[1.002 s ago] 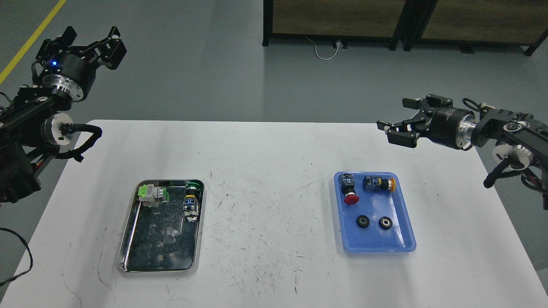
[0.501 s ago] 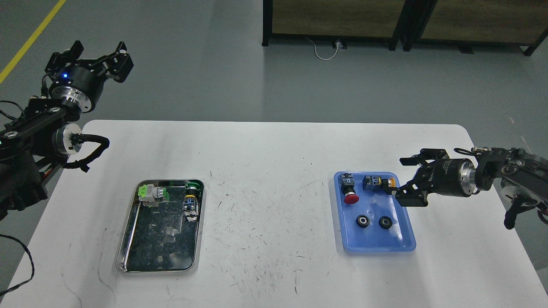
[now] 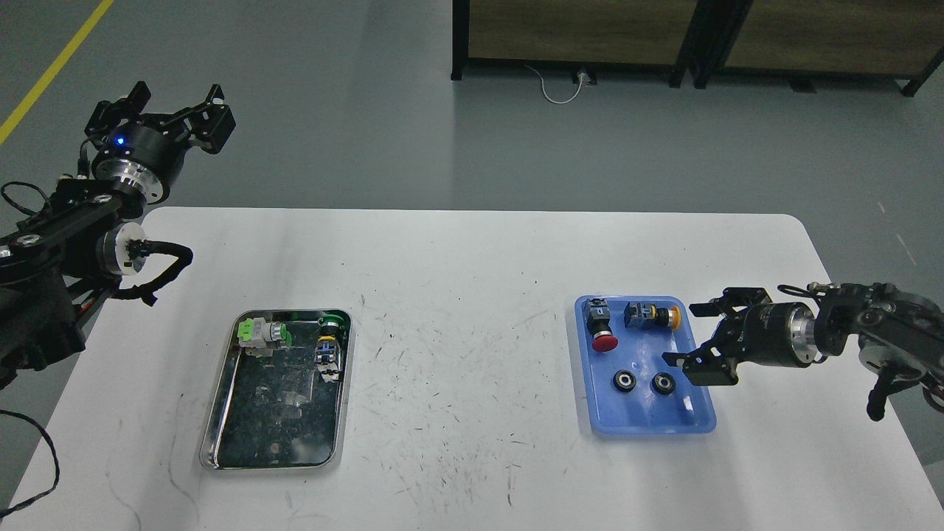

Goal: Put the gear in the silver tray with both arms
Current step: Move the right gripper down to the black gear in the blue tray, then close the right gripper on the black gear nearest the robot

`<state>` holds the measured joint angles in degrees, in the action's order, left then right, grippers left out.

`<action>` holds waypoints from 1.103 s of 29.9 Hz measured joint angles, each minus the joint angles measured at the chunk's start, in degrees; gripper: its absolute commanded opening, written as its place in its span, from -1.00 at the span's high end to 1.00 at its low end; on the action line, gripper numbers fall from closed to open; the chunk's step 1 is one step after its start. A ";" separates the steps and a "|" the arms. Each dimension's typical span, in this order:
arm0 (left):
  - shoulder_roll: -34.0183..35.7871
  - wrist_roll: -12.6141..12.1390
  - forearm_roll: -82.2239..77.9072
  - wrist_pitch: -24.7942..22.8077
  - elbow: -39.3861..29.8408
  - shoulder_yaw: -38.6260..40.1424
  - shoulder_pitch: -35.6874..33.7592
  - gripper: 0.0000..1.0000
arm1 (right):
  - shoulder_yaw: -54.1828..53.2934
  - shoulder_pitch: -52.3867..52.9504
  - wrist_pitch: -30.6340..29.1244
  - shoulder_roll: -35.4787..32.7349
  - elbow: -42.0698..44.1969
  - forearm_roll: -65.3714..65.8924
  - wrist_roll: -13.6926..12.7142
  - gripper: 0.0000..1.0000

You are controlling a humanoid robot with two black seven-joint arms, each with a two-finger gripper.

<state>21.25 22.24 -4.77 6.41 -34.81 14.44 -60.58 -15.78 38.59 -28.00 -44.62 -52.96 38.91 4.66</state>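
Observation:
Two small black gears lie side by side in the blue plastic tray on the right of the white table. The silver tray lies on the left; it holds two switch parts at its far end and no gear. My right gripper is open and empty, low over the blue tray's right rim, just right of the gears. My left gripper is open and empty, raised beyond the table's far left corner, well away from both trays.
The blue tray also holds a red push button and a yellow-tipped button. The silver tray holds a green-and-white switch and a blue-and-black switch. Dark cabinets stand on the floor beyond the table.
My right gripper has come down and nearer, from above the table's far right edge to the blue tray's right rim beside the gears. My left gripper has drifted slightly right and down.

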 measured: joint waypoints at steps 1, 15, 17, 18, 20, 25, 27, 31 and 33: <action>0.00 0.00 0.00 0.00 0.00 -0.14 0.07 -0.98 | 0.02 0.00 0.00 0.02 -0.02 0.08 0.00 -0.99; 0.02 0.00 -0.07 0.26 0.14 -0.73 0.76 -0.98 | 1.96 -0.56 0.00 3.75 0.67 5.01 -0.65 -1.00; 0.02 0.00 -0.07 0.35 0.22 -0.73 0.95 -0.98 | 2.04 -0.99 0.00 4.31 1.09 5.74 -0.71 -0.99; 0.02 0.00 -0.07 0.51 0.25 -0.73 1.03 -0.98 | 2.05 -1.24 0.00 4.54 1.21 5.99 -0.74 -0.99; 0.02 0.00 -0.07 0.77 0.26 -0.73 1.13 -0.98 | 2.06 -1.61 0.00 4.80 1.34 6.41 -0.78 -0.99; 0.03 0.02 -0.07 0.96 0.27 -0.73 1.22 -0.98 | 2.06 -2.38 0.00 4.94 1.45 7.07 -0.87 -0.99; 0.03 0.03 -0.07 0.98 0.27 -0.73 1.26 -0.98 | 2.01 -2.58 0.00 4.95 1.46 7.53 -0.93 -0.97; 0.03 0.03 -0.07 1.06 0.27 -0.73 1.38 -0.98 | 1.90 -3.47 0.00 5.03 1.46 8.97 -0.97 -0.89; 0.03 0.03 -0.07 1.06 0.27 -0.73 1.41 -0.98 | 1.84 -3.68 0.00 5.07 1.46 9.22 -0.97 -0.87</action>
<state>21.27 22.27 -4.84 7.47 -34.54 13.71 -59.17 -13.94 34.91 -28.00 -39.54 -51.50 48.13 3.69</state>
